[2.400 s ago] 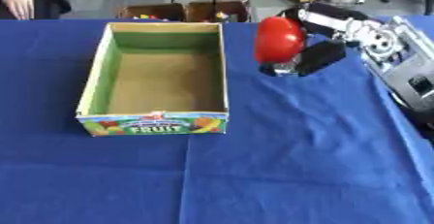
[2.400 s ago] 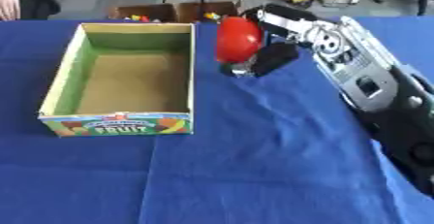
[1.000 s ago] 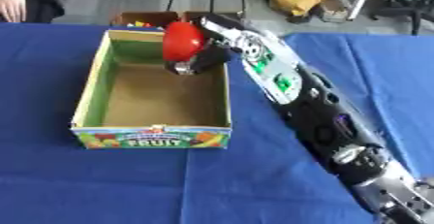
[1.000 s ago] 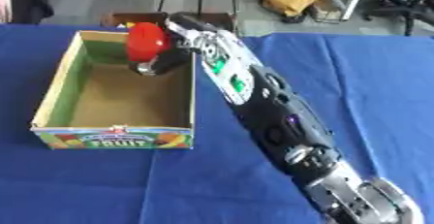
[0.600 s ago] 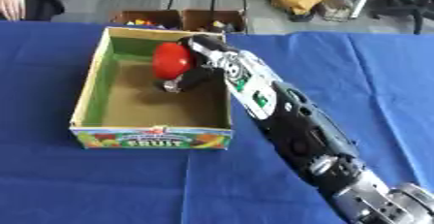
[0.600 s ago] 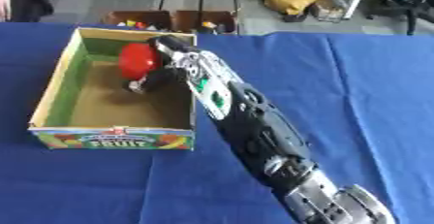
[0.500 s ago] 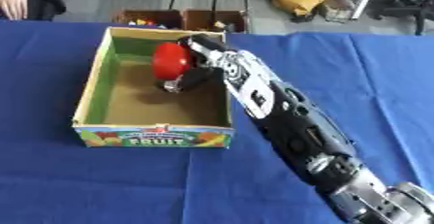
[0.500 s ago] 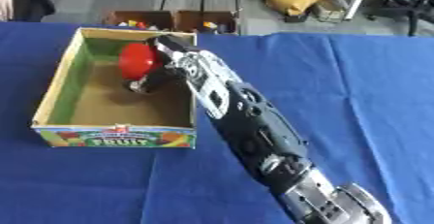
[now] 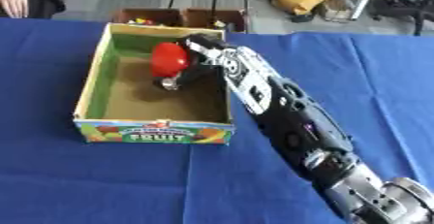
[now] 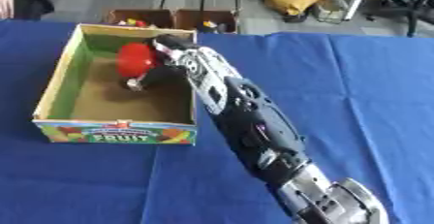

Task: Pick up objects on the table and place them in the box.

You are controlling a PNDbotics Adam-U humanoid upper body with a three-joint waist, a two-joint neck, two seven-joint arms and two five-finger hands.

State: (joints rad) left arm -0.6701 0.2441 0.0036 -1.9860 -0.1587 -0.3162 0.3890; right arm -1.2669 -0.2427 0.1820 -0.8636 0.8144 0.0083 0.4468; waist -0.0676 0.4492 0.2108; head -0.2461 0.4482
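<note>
Red round fruit point(image 9: 169, 59), likely smooth, stiff and light, hangs inside the box point(image 9: 91, 83) near its far wall. The right hand point(image 9: 196, 63) curls around its right side, reaching into the box. A grip across its widest part looks safest against slipping.

The surface point(image 9: 101, 179) is covered in matt blue cloth, lightly creased. The box point(image 9: 151, 133) looks like printed cardboard, its floor plain matt brown and its inner walls green. The red object point(image 9: 168, 59) is smooth and glossy. The right hand point(image 9: 196, 62) is hard black plastic, the arm behind it showing silver metal.
</note>
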